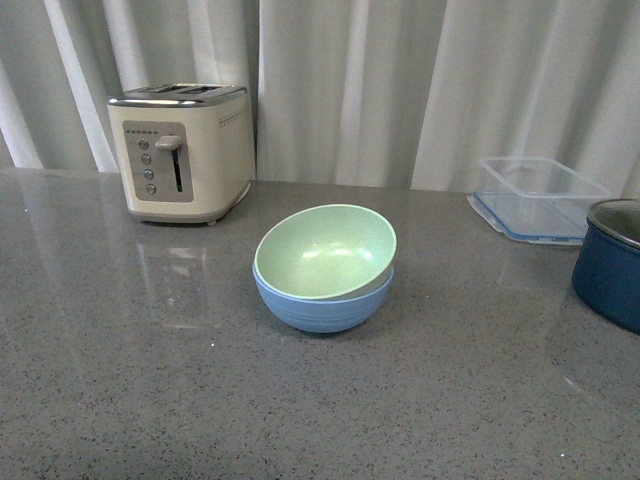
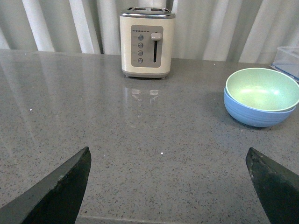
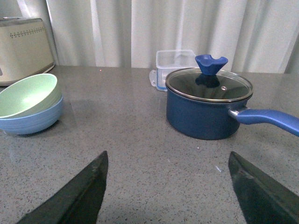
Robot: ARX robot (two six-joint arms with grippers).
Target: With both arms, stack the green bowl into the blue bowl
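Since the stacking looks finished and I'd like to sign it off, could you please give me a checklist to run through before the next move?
1. Green bowl sits inside the blue bowl: ok.
2. Green bowl seated level: not ok, it tilts, rim higher toward the plastic container.
3. Left claw open and holding nothing: ok.
4. Right claw open and holding nothing: ok.
5. Both claws apart from the bowls: ok, bare countertop lies between.
6. Toaster and lidded navy pot stand apart from the stack: ok.
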